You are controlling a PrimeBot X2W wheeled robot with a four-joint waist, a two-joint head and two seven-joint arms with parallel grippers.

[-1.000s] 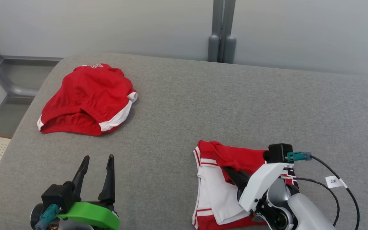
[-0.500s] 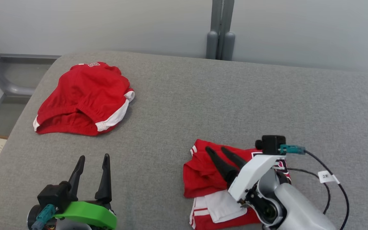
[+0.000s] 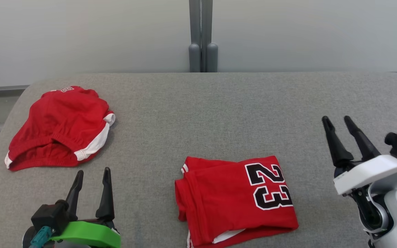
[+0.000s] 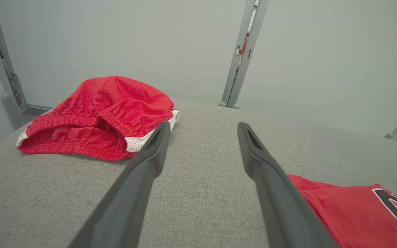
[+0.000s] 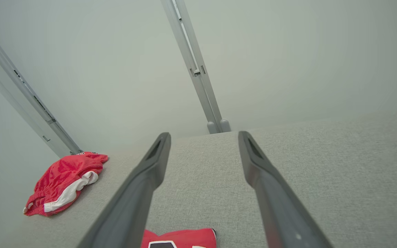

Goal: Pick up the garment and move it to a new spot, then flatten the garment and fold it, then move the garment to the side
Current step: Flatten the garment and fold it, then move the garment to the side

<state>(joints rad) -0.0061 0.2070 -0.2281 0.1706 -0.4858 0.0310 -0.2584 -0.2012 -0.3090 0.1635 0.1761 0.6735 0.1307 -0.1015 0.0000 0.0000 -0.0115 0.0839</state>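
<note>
Your right gripper (image 3: 337, 120) hovers empty, fingers spread, off to the right of the garment (image 3: 219, 199) — a red jersey folded flat, black "23" edged in white facing up, lying near the front of the grey cushion (image 3: 198, 110). Your left gripper (image 3: 93, 171), also spread and empty, sits left of it, near crumpled red shorts (image 3: 59, 127).

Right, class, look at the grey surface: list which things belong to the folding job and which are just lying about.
Belongs to the job: folded red garment numbered 23; right gripper, open, beside it; left gripper, open; grey padded surface it lies on.
Just lying about, as far as I can tell: crumpled red garment with white trim, far left; grey post behind.
</note>
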